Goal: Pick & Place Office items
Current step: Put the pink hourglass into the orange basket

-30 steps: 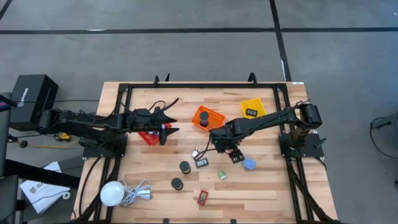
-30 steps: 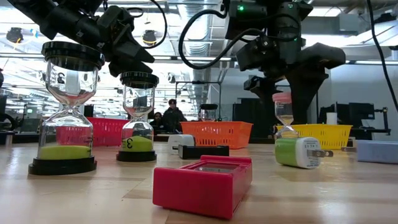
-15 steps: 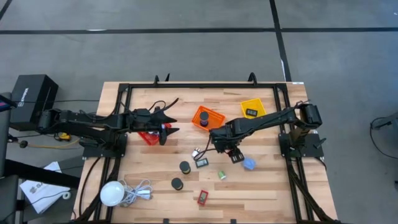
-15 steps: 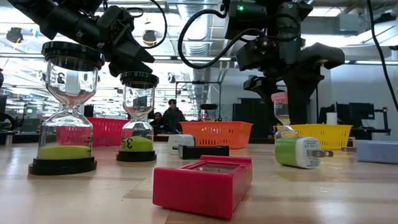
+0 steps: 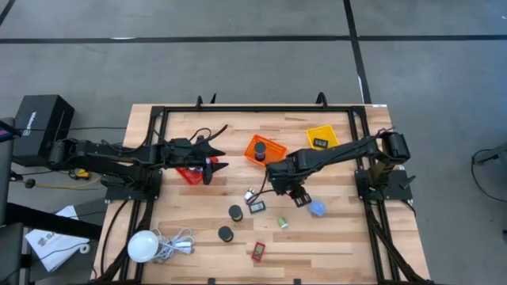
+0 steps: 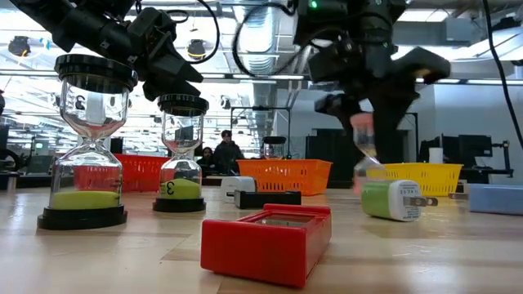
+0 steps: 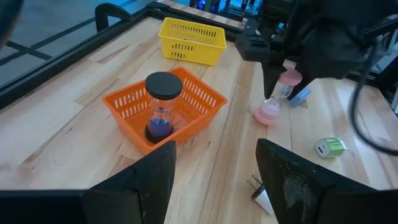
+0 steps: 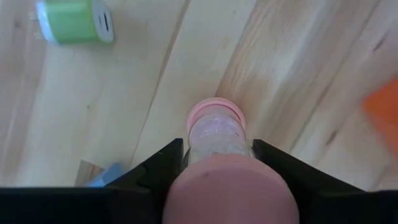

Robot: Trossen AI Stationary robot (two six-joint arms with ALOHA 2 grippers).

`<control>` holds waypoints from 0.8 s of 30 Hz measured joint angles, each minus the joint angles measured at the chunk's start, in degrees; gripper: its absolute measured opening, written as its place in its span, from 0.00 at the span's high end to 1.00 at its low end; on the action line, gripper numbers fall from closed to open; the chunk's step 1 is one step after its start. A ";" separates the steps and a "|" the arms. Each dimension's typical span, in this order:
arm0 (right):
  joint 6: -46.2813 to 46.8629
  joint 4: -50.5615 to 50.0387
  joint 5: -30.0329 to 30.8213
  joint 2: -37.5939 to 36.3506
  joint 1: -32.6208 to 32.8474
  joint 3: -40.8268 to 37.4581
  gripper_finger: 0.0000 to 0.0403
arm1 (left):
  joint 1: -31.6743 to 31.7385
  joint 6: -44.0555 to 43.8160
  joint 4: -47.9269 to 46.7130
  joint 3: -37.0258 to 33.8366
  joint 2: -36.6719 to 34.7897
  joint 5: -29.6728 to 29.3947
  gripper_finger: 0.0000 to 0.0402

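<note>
Gripping a pink hourglass (image 8: 216,146) between its two fingers, the right gripper (image 5: 287,187) is near the middle of the table (image 5: 348,245), just beside the orange basket (image 5: 273,146). In the left wrist view the pink hourglass (image 7: 277,99) is tilted, with its lower cap close to the wood; I cannot tell if it touches. A blue block (image 5: 317,209) lies near it, and a green plug adapter (image 6: 392,199) lies on the table a little closer to the front edge.

The left gripper (image 5: 212,165) waits over the red basket (image 5: 188,176), its fingers apart and holding nothing.

Inside the orange basket (image 7: 186,99) one hourglass with black caps and purple sand (image 7: 160,106) stands upright. The yellow basket (image 5: 322,138) holds a small black piece that I cannot identify. Two hourglasses with green sand stand upright on the front part of the table, one nearer (image 6: 88,139) and one farther (image 6: 181,151) in the low view. A red rectangular case (image 6: 268,242) lies at the front. A white globe with a coiled cord (image 5: 142,245) sits at the front left corner.
</note>
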 joint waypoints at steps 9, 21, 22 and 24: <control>-5.99 -6.22 1.51 -0.02 -3.77 10.73 0.57 | 0.00 0.00 0.00 0.00 0.00 -0.02 0.46; -14.80 -5.49 4.85 -0.09 -13.14 17.64 0.57 | 0.00 0.00 0.02 0.00 0.00 -0.02 0.46; -15.23 -5.55 4.88 -0.09 -13.90 17.64 0.57 | 0.00 0.00 0.02 0.00 0.00 -0.02 0.46; -15.43 -4.73 4.79 -0.09 -15.37 17.64 0.57 | 0.00 0.00 0.02 0.00 0.00 -0.02 0.46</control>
